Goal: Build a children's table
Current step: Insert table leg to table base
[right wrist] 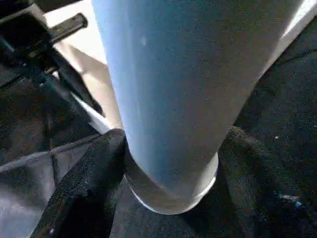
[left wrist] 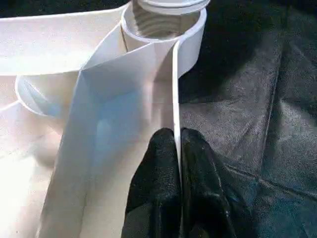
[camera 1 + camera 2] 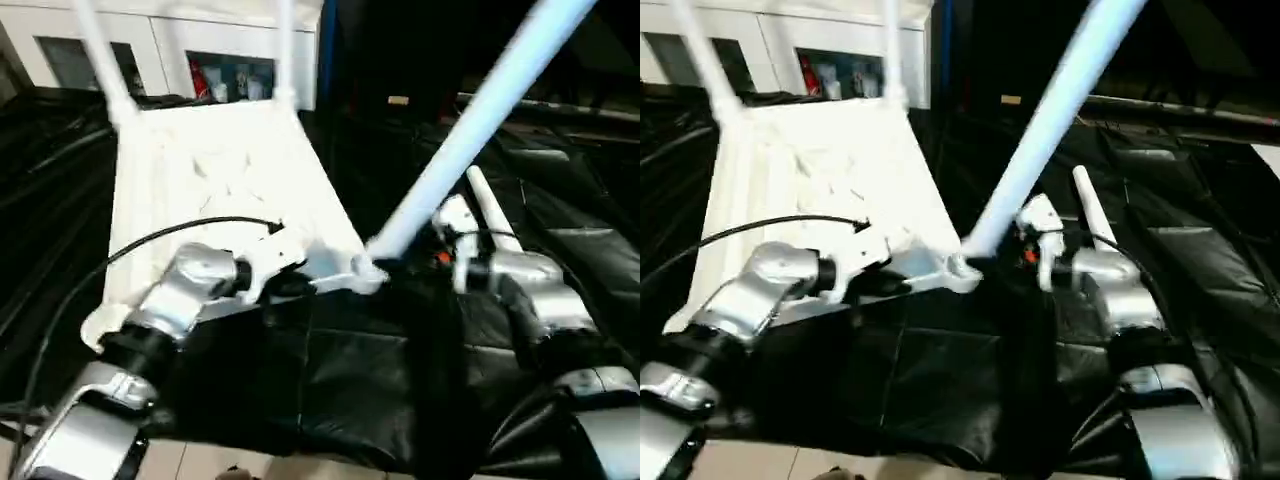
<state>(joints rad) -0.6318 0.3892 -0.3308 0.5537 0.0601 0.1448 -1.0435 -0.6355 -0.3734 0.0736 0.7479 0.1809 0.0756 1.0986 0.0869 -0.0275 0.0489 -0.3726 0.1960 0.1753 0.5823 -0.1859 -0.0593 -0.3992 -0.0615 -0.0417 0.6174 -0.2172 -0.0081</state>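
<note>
**Q:** Jaws first: what is each pair doing?

**A:** Nearest the robot, the left gripper point(image 2: 177, 148) has its jaws pinched almost shut on a thin upright rib at the near edge of the tabletop point(image 3: 230, 170). The likely reason is to hold the top steady. The right gripper point(image 1: 168, 163) has its jaws spread around the thick flared end of a leg point(image 3: 470, 135), one black finger on each side.

**Q:** Where does that leg sit?

**A:** Its lower end meets the round corner socket point(image 2: 163, 25) at the top's near right corner, and it leans up and away to the right. It looks as if it is being seated there, though I cannot tell how deep it sits.

**Q:** And farther back?

**A:** The white top lies underside up on black sheeting point(image 3: 350, 380). Two more legs point(image 3: 100, 50) stand at its far corners. A white cabinet point(image 3: 180, 45) is behind them.
</note>
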